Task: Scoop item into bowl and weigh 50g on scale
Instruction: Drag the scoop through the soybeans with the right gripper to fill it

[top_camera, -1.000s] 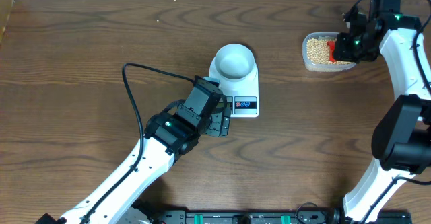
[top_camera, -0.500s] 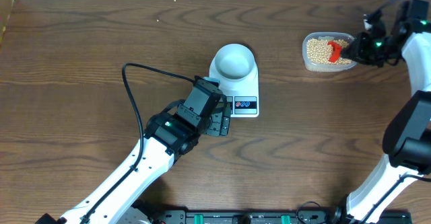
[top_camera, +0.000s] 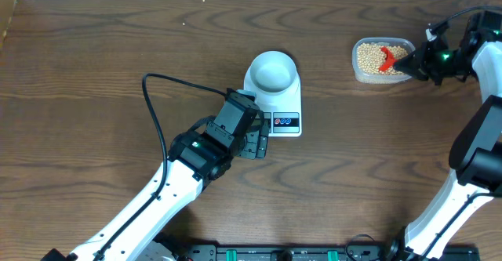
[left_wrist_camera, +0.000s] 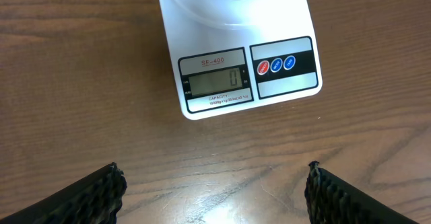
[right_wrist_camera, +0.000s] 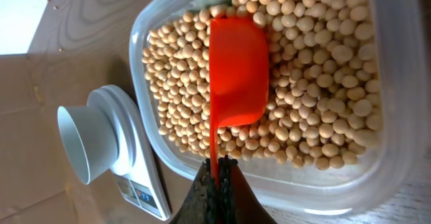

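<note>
Scooping step: right claw (right_wrist_camera: 219, 165) pinches the red scoop (right_wrist_camera: 236, 76) in the beans (right_wrist_camera: 316, 83), needing a level carry to the bowl (top_camera: 273, 56); left claw (left_wrist_camera: 214, 187) spread.

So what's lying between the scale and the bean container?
Nothing but bare table lies between the scale and the container; the overhead view shows it.

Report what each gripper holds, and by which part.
Right gripper pinches the scoop by the end of its handle, cup resting on the beans. Left gripper holds nothing, open near the scale.
</note>
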Controlling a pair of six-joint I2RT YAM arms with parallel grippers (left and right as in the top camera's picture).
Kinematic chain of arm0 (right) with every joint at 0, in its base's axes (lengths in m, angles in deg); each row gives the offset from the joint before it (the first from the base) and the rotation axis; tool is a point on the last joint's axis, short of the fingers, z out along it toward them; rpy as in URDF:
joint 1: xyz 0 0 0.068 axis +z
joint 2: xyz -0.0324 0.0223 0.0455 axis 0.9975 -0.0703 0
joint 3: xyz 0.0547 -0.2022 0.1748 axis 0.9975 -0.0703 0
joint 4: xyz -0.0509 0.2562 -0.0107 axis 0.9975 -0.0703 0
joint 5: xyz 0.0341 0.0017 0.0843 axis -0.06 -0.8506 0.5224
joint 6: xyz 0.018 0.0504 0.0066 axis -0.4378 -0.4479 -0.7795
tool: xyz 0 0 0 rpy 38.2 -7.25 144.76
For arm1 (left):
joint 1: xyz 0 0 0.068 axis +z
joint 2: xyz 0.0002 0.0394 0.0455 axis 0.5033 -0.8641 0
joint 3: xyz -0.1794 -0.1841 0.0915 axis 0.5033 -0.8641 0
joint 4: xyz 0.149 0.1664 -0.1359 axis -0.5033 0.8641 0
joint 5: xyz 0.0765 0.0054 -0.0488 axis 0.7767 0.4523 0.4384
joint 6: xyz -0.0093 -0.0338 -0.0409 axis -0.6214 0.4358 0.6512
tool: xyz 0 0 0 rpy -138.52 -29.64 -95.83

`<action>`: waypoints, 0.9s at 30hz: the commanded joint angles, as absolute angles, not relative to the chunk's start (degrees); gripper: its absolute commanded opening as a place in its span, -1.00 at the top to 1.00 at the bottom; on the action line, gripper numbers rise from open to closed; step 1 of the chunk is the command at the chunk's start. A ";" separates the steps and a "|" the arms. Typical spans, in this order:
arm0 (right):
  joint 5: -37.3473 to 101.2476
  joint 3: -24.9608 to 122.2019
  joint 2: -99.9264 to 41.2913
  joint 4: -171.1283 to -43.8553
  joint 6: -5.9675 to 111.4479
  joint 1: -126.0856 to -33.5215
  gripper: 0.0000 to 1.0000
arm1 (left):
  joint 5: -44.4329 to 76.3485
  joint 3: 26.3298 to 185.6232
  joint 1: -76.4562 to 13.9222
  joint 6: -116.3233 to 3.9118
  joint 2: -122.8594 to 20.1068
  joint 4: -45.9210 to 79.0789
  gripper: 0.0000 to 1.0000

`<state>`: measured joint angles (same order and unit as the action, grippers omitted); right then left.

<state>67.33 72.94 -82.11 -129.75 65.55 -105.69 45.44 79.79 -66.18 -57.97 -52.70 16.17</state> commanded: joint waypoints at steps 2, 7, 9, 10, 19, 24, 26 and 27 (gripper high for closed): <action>68.90 72.81 -84.69 -129.75 65.33 -104.60 0.98 | 45.97 79.79 -66.03 -58.31 -52.70 16.11 -0.75; 71.08 72.81 -84.69 -129.91 65.66 -104.60 0.98 | 45.97 79.79 -66.03 -58.31 -52.70 16.11 -0.75; 73.82 72.83 -84.69 -130.02 66.40 -105.19 0.98 | 45.97 79.79 -66.03 -58.31 -52.70 16.13 -0.75; 75.33 72.83 -84.69 -130.04 66.75 -105.61 0.98 | 45.97 79.79 -66.03 -58.31 -52.70 16.13 -0.75; 81.36 72.83 -84.69 -130.87 69.00 -110.48 0.98 | 45.97 79.79 -66.03 -58.31 -52.70 16.13 -0.75; 82.36 72.83 -84.69 -132.40 71.34 -112.32 0.98 | 45.97 79.79 -66.03 -58.31 -52.70 16.13 -0.75; 83.06 72.83 -84.69 -132.83 72.30 -112.84 0.98 | 45.97 79.79 -66.03 -58.31 -52.70 16.13 -0.75; 83.78 72.83 -84.69 -133.01 72.85 -113.06 0.98 | 45.97 79.79 -66.03 -58.31 -52.70 16.13 -0.75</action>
<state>79.67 72.91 -84.52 -132.66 69.72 -112.36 45.44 79.79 -66.18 -57.97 -52.70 16.20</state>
